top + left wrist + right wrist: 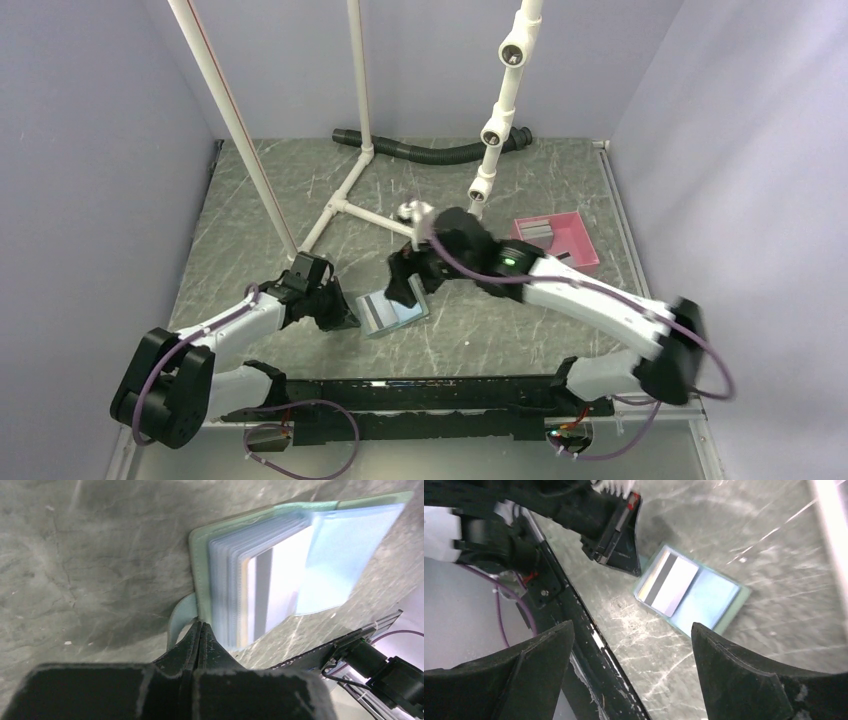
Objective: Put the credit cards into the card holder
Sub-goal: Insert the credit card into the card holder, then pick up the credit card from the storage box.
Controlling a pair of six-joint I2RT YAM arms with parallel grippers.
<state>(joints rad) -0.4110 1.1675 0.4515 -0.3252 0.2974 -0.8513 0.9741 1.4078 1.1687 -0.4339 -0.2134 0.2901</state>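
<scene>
grey marbled surface (500, 345) holds the holder (395, 312), open at centre with a card (669, 582) lying on it. left end effector (200, 628) is closed at its edge, though i can't tell if it pinches it. right end effector (629, 637) hangs above, wide open and empty. the card looks light, stiff and slick, so take it by its long edges. the holder looks floppy.

Your tally
You have one card holder (714, 597) holding one visible card (667, 582), one pink tray (575, 235), its cards (540, 232) uncountable, and one black hose (430, 152).

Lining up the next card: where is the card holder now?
Top view: the card holder lies open at centre, its left edge pinched by the left pincer, the open right pincer just beyond it.
</scene>
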